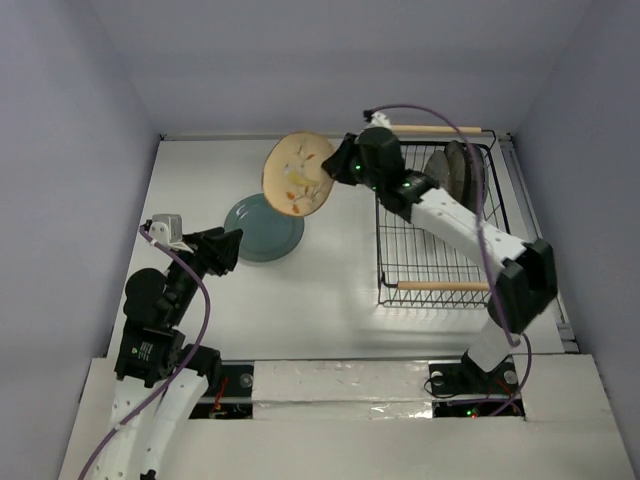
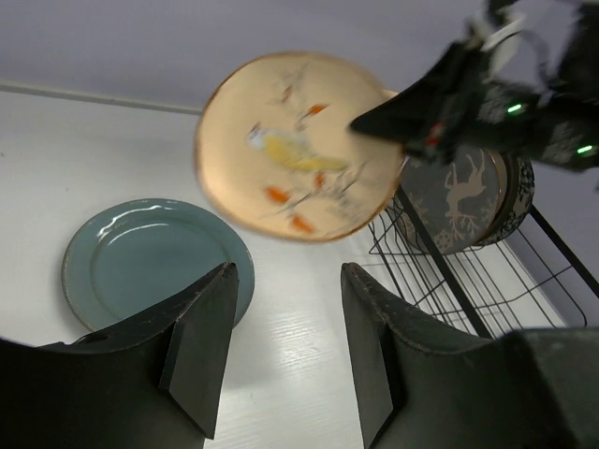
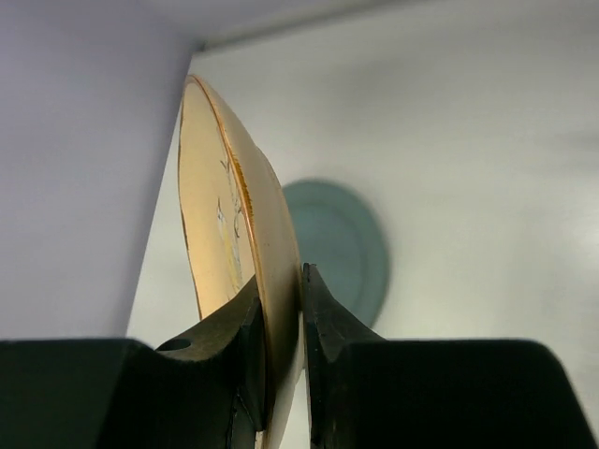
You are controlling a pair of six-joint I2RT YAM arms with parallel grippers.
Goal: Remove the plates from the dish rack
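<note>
My right gripper (image 3: 301, 281) is clamped tight on the rim of the beige plate (image 1: 298, 175), holding it tilted in the air just left of the dish rack (image 1: 435, 262) and close to the teal plate (image 1: 262, 230), which lies flat on the table (image 1: 330, 290). My left gripper (image 2: 285, 281) hangs near the teal plate, fingers spread wide with nothing between them. At least two more plates (image 1: 455, 172) stand on edge at the rack's far end, the front one grey-brown with a white deer.
</note>
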